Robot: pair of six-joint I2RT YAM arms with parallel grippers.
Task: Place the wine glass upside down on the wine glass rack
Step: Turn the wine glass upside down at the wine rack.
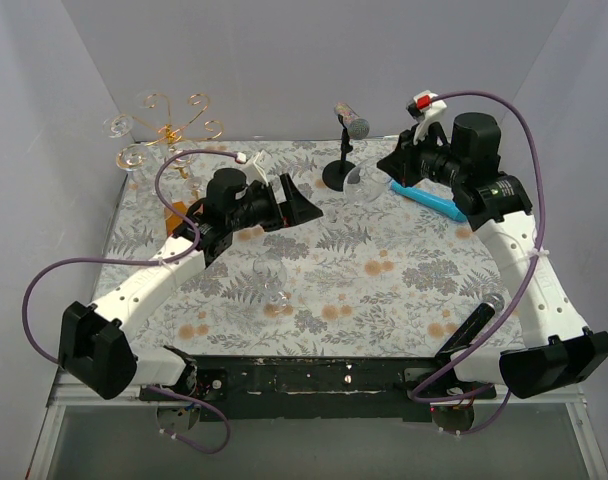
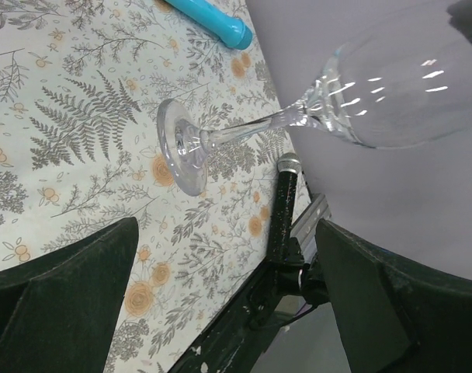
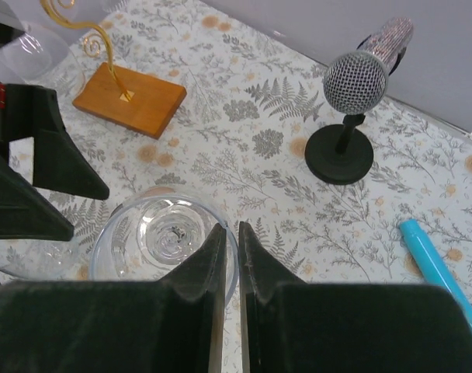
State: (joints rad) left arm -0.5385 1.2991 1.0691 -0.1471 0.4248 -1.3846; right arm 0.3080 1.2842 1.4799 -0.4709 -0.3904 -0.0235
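Left gripper, sitting right of the wine glass rack in the far-left corner, is gaping wide and facing the stem, likely lining up to take it for the flip; wine glass, near the mic stand, is standing bowl-up: clear, empty, thin-stemmed, flat round foot low over the table, contact not discernible; right gripper is pinching the bowl's rim, fingers nearly together, probably steadying it for a handover

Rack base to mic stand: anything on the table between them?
Nothing. The right wrist view shows only bare fern-print cloth between the rack base and the mic stand.
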